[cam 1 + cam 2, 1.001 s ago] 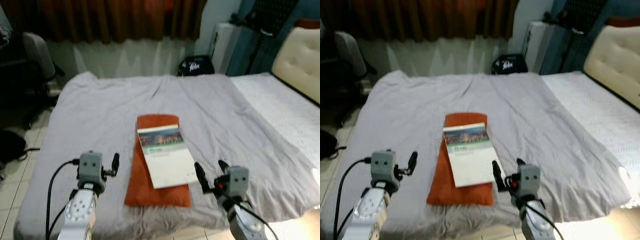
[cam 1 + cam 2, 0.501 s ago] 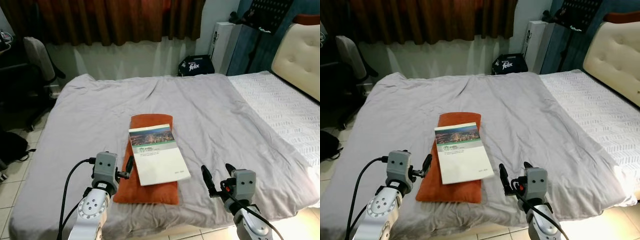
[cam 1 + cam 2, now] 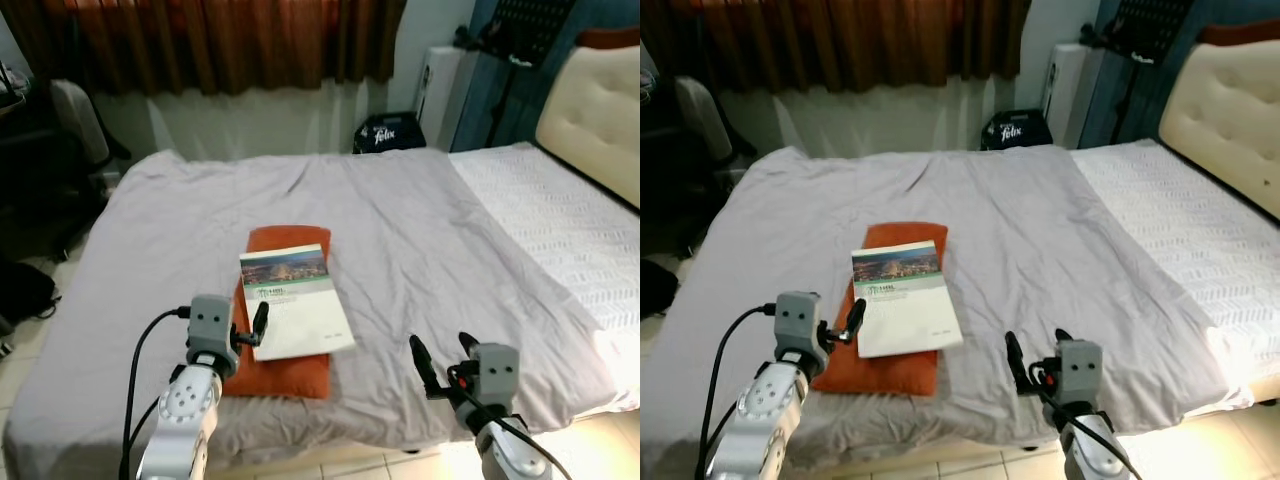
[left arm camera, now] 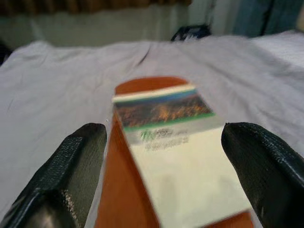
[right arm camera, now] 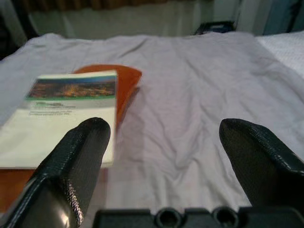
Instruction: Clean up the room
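One booklet (image 3: 292, 299) lies on one orange cushion (image 3: 280, 372) on the bed (image 3: 450, 230); both hands, left (image 3: 248, 332) and right (image 3: 441, 360), spread, at 6 o'clock.

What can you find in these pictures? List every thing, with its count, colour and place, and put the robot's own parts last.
Booklet: one, white with a photo band on top, lying on the orange cushion.
Orange cushion: one, lying flat on the grey blanket, near the bed's front edge.
Grey blanket: one, spread wrinkled over the bed.
White bedspread: one, on the bed's right part.
Headboard: one, cream and padded, at far right.
Curtains: brown, along the far wall.
Black bag: one, with white lettering, on the floor beyond the bed.
Office chair: one, grey-backed, far left.
Left gripper: one, black fingers open, over the cushion's left edge beside the booklet.
Right gripper: one, black fingers open, above the blanket right of the booklet.
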Motion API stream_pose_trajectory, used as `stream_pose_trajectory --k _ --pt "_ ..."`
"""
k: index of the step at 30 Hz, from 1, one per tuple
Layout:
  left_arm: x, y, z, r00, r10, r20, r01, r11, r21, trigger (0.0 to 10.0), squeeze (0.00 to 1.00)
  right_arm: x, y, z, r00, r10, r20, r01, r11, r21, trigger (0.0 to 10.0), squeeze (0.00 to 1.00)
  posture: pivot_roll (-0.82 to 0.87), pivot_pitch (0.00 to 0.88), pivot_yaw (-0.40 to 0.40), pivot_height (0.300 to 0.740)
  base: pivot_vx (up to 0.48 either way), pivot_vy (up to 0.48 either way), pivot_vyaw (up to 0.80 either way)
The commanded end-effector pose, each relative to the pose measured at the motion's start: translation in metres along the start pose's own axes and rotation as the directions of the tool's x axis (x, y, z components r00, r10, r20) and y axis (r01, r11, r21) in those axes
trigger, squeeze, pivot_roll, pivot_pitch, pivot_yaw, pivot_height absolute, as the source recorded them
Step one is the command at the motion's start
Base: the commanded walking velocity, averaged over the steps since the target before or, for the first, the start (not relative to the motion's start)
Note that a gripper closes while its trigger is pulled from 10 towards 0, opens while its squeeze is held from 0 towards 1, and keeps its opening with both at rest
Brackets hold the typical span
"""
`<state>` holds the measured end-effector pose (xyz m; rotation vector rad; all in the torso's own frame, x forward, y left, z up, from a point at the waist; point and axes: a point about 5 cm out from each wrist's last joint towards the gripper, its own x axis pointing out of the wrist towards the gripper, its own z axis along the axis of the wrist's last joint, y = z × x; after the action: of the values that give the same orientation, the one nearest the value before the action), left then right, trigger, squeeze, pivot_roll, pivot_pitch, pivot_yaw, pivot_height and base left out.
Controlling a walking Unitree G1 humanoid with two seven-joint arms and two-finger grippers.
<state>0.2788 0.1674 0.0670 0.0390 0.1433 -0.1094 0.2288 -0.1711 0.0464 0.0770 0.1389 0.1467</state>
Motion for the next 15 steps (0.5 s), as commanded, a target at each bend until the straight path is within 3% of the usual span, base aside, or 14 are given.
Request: stream_pose_trajectory --k 1,7,10,14,15 --pt "0.004 0.004 0.005 1.0 0.014 0.017 -0.014 1.0 -0.016 10.0 0.0 0.001 -0.002 0.006 1.0 0.003 0.016 -0.003 1.0 -0.018 10.0 0.0 -0.01 0.0 -0.008 0.74 0.398 0.0 0.0" --pt "0.008 0.014 0.003 0.999 0.052 -0.009 -0.052 0.998 0.028 10.0 0.0 -0.001 -0.002 0.005 1.0 0.003 0.014 -0.003 1.0 -0.019 10.0 0.0 -0.01 0.0 -0.004 0.74 0.0 0.0 0.0" --pt "0.0 0.013 0.005 0.999 0.05 0.019 -0.051 0.998 0.023 10.0 0.0 -0.003 -0.002 0.006 1.0 -0.001 0.025 0.001 1.0 -0.012 10.0 0.0 -0.01 0.0 0.002 0.74 0.0 0.0 0.0" --pt "-0.035 0.016 0.016 0.992 0.056 0.115 -0.05 0.997 -0.058 10.0 0.0 -0.013 -0.004 0.021 0.994 -0.019 0.107 0.016 1.0 0.021 10.0 0.0 -0.01 0.0 0.005 0.74 0.232 0.097 0.0" --pt "-0.035 0.016 0.016 0.992 0.056 0.115 -0.05 0.997 -0.058 10.0 0.0 -0.013 -0.004 0.021 0.994 -0.019 0.107 0.016 1.0 0.021 10.0 0.0 -0.01 0.0 0.005 0.74 0.285 0.386 0.0"
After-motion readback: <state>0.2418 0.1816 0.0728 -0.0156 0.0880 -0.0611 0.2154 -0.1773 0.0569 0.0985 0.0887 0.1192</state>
